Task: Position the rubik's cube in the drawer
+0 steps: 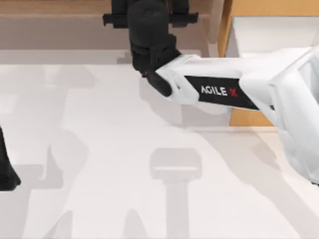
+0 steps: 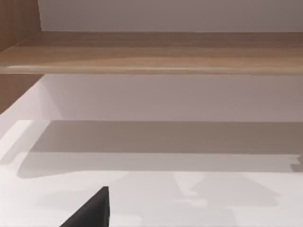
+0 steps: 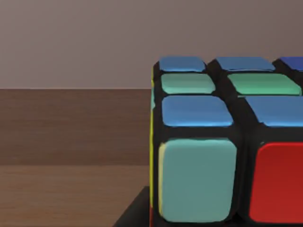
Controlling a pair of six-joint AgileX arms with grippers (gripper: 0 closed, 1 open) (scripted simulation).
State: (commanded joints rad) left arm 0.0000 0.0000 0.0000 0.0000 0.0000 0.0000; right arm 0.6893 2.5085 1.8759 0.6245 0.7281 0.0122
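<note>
**Cube at the shelf, drawer still waiting**

Left arm [image 1: 6,172] sits parked at the table's left edge. The right gripper [image 1: 149,20] reaches the long wooden shelf [image 1: 60,7], the rubik's cube [image 3: 222,142] right before its camera; grip can't be told. The drawer [image 1: 271,35] stands open at far right, cube not yet inside.

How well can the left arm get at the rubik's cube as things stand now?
Probably not well. The left gripper sits at the table's left edge, while the rubik's cube lies close before the right wrist camera; the right gripper is at the far wooden shelf.
</note>
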